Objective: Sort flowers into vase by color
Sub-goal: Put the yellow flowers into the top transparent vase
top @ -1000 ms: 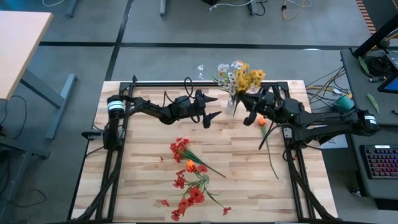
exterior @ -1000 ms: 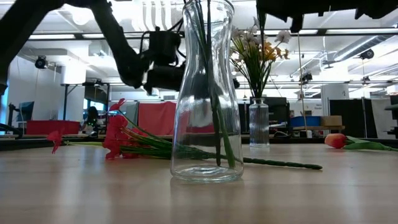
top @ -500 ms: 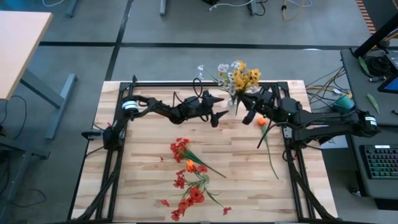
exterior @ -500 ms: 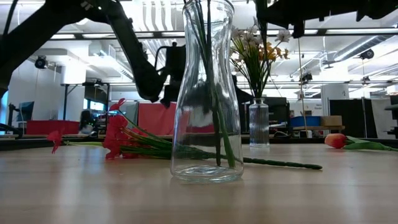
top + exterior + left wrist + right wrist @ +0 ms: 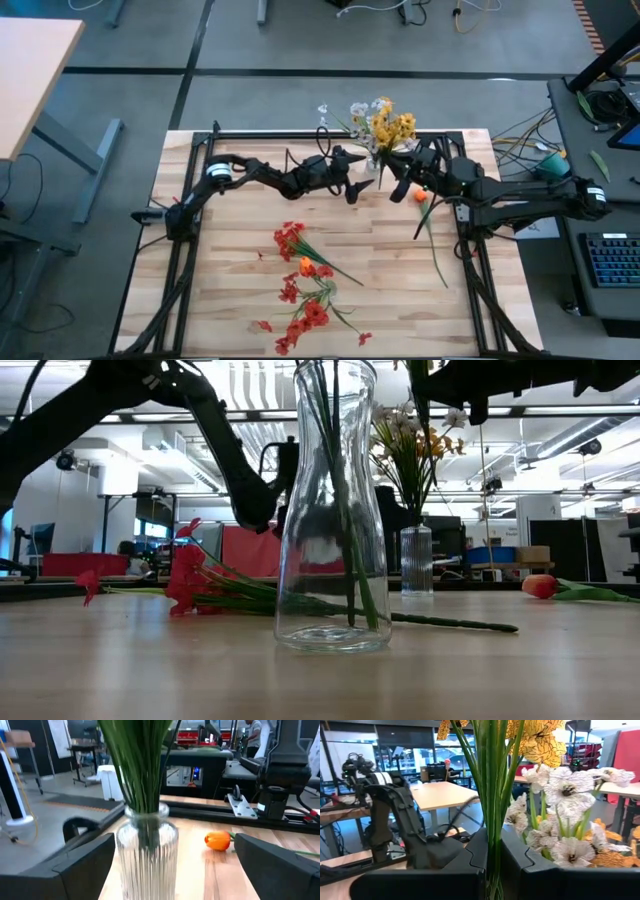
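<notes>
A ribbed glass vase [image 5: 147, 855] holds a bunch of yellow and white flowers [image 5: 385, 125] near the table's far edge. My left gripper [image 5: 175, 840] is open and level, with one finger on each side of the vase and clear of it; in the high view it [image 5: 358, 177] stands just left of the vase. My right gripper [image 5: 492, 855] is shut on green stems of that bunch, and in the high view it [image 5: 392, 162] sits at the vase's right. Red flowers [image 5: 300, 290] lie on the table. A clear carafe [image 5: 332, 510] with green stems stands nearest the low camera. My right gripper pinches several thin green stems [image 5: 491, 820] between its two fingers, below the yellow blossoms [image 5: 540, 740]. The fingers come about level from the table's right and lie across the stems. The stems stand upright; their lower ends are hidden below the fingers.
An orange tulip [image 5: 420, 194] lies right of the ribbed vase, its long stem [image 5: 435, 250] running toward the near edge. Black frame rails [image 5: 300, 135] run along the table's far edge and sides. Bare wood lies between the red flowers and the tulip's stem.
My left gripper has gone toward the table's right edge and down, closing in on the ribbed vase until its fingers flank it. My right gripper and the flowers it holds have sunk slightly.
</notes>
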Robot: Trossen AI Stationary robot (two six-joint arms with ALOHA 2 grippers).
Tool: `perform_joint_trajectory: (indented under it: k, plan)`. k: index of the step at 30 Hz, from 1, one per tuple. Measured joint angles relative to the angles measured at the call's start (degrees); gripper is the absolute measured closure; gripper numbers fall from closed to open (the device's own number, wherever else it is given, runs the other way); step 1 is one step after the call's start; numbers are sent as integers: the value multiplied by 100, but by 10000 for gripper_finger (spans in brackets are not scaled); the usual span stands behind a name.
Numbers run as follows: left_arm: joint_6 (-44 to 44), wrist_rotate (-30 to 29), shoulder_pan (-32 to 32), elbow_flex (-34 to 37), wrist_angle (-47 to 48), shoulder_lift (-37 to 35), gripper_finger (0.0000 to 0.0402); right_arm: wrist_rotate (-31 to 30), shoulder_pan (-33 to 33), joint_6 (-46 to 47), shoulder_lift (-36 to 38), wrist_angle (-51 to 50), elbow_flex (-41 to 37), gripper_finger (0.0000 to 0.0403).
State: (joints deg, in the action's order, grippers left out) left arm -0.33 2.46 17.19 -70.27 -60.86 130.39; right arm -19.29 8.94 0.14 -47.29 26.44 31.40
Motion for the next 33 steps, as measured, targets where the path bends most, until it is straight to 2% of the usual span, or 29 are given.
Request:
perform_joint_trajectory:
  k: [6,16,23,33]
  plan:
    - [-84,-34,10,-309,0,254,8,19,0,5,-2,-4,-42,385]
    - [-21,-223,35,-342,63,258,8,22,-2,24,-2,-3,-44,385]
    - [65,-327,25,-600,549,258,9,22,-2,15,-2,-8,-44,385]
    - [23,-348,55,-599,601,258,23,22,-2,-20,-2,-49,-48,385]
